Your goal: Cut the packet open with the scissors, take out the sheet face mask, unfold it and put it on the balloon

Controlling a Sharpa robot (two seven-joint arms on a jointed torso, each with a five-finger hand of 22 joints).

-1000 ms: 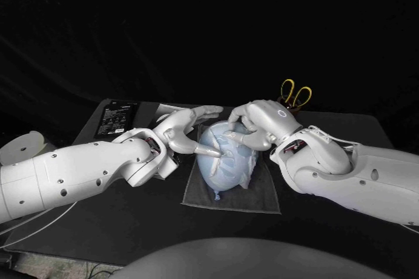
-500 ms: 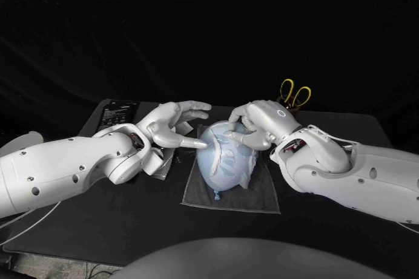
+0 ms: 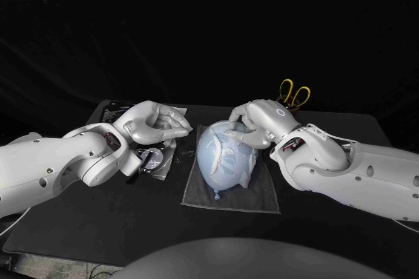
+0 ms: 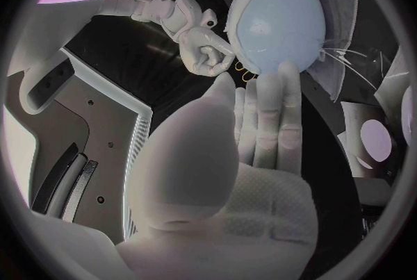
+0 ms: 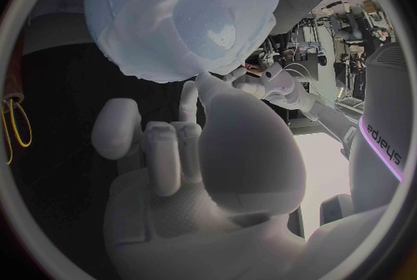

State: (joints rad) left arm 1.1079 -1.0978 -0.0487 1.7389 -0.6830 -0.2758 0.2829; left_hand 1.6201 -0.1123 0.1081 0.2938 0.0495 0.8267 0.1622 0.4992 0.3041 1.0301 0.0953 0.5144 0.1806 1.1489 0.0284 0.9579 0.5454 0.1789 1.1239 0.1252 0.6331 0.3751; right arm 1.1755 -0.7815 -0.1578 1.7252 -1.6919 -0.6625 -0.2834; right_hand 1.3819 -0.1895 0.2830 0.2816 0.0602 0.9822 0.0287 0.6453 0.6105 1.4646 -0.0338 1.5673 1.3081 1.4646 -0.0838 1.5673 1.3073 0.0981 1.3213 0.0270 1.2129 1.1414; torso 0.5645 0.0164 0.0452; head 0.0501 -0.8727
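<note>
both white arms are reaching in from either side, elbows bent. the left hand [image 3: 155, 123] is hovering with its fingers [image 4: 271, 117] drawn close together and bent inward, holding nothing. the right hand [image 3: 258, 124] is arching downward, its fingertips [image 3: 247, 138] pressing on the balloon [image 3: 218, 161]; whether it is pinching anything is unclear.

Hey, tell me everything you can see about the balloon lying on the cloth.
The balloon is pale blue, egg-shaped, inflated and smooth like rubber. It lies on its side on a grey cloth on the black table, knotted neck pointing toward the robot. A thin translucent sheet mask is draped over it. The right hand touches its far end.
</note>
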